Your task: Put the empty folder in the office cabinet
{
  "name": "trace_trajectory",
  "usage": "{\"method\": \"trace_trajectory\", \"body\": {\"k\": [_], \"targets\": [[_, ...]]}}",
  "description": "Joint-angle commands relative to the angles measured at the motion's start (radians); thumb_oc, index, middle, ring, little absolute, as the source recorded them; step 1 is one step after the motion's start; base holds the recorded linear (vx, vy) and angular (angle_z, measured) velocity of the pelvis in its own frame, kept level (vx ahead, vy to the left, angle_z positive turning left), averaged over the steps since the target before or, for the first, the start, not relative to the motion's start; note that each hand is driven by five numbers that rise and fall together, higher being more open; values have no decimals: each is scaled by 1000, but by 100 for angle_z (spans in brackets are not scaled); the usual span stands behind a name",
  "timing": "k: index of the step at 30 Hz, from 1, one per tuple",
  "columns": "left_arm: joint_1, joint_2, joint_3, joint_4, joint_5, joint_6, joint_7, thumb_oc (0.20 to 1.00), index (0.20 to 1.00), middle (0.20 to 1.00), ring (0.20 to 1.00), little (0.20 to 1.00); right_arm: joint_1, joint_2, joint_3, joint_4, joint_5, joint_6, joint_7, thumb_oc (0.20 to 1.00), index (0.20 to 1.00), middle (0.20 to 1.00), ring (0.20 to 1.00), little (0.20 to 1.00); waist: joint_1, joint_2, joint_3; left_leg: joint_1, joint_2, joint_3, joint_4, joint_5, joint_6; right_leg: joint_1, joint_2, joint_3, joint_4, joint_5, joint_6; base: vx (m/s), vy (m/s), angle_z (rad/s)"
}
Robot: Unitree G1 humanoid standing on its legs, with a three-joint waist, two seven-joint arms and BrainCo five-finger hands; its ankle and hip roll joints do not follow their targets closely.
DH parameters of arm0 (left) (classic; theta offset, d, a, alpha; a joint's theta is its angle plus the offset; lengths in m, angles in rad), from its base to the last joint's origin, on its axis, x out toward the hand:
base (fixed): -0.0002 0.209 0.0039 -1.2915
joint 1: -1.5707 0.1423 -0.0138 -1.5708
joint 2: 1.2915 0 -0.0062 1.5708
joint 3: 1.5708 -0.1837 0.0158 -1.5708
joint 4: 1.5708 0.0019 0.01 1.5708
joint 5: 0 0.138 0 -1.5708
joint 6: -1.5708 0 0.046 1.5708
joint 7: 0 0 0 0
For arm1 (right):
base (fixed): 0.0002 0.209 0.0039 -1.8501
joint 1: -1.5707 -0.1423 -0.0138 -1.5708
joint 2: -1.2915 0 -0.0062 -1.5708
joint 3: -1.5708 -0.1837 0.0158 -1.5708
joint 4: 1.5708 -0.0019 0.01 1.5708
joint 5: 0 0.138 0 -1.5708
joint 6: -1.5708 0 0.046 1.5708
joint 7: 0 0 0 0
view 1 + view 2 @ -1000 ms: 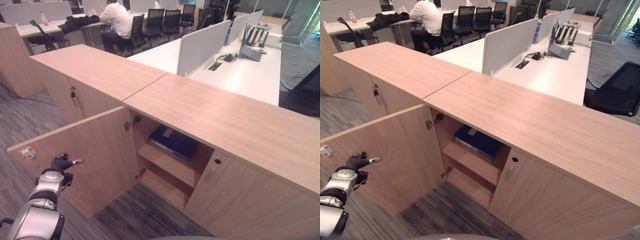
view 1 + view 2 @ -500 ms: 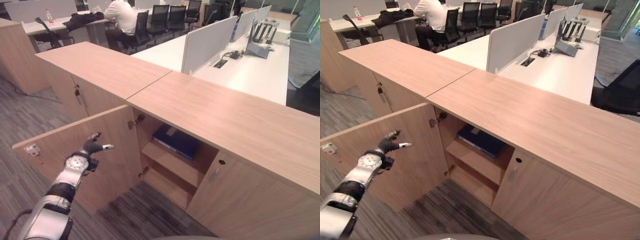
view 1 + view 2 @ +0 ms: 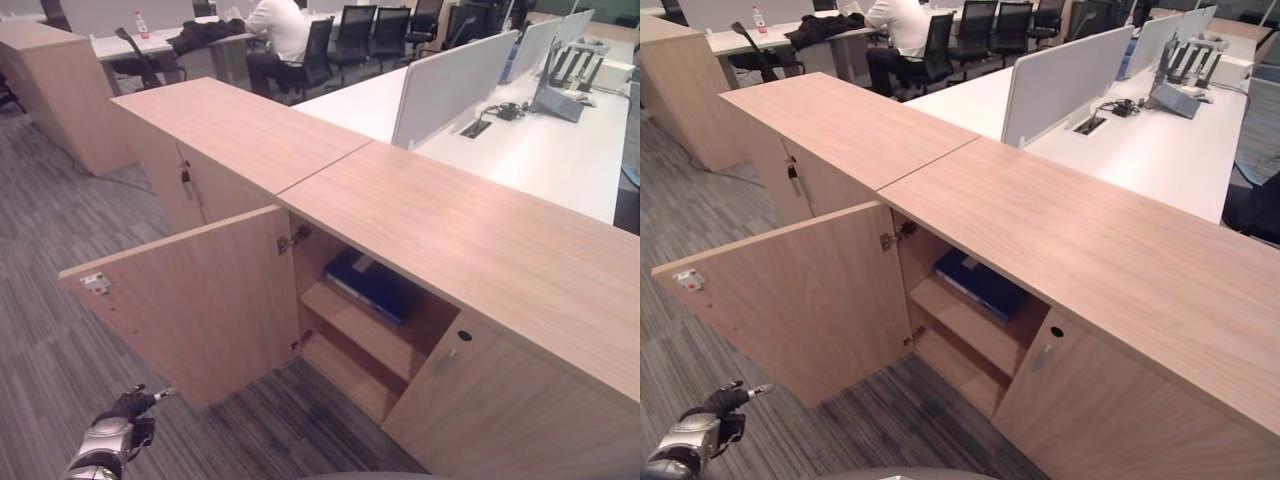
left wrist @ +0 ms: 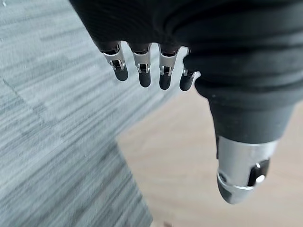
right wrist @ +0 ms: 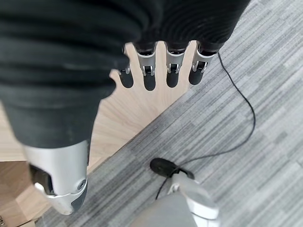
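A long, low wooden office cabinet [image 3: 430, 215] runs across the room on grey striped carpet [image 3: 60, 230]. One cabinet door [image 3: 190, 300] stands swung wide open toward the robot's left, with a small white tag near its outer top corner. Inside the open compartment, a dark blue folder [image 3: 368, 284] lies flat on the upper shelf [image 3: 365, 335], its back edge near the rear wall. A lower shelf sits beneath it.

The left robot hand [image 3: 125, 408] hangs low over the carpet in front of the open door, apart from it, with fingers straight and relaxed and nothing in its grasp. In its own wrist view, the left robot hand's fingers [image 4: 142, 71] are extended above carpet and pale wood. The right robot hand [image 5: 147, 71] is likewise released, fingers straight, holding nothing, above carpet and a wooden panel edge.

Behind the cabinet stands a white desk [image 3: 540, 150] with divider screens. Farther back, a person [image 3: 280, 25] in a white shirt sits among black office chairs.
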Motion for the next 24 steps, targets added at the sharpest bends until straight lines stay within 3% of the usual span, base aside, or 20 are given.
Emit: {"method": "trace_trajectory", "body": {"k": [1,11,24], "targets": [[-49,60,82,53,-3,-37,14,1000,1000,1000,1000,1000,-27,-23,-1,52,-17,3,0,1000,1000,1000,1000,1000,-3,-8,-15,-8,-49,-31,13,-63,15,25,-43,-22,53,-60,90,-1,3,7],[-128,239,115,26,25,-61,95,1000,1000,1000,1000,1000,-30,-29,14,8,2,-12,-5,1000,1000,1000,1000,1000,3,-4,-7,-7,-52,-41,13,-63,16,23,-50,-40,66,-63,98,-5,15,6],[-316,318,21,26,41,-63,116,1000,1000,1000,1000,1000,-34,-57,12,12,7,-6,5,1000,1000,1000,1000,1000,-18,-6,-8,-5,-55,-20,13,-71,24,8,-62,-34,80,-56,111,3,22,0]]}}
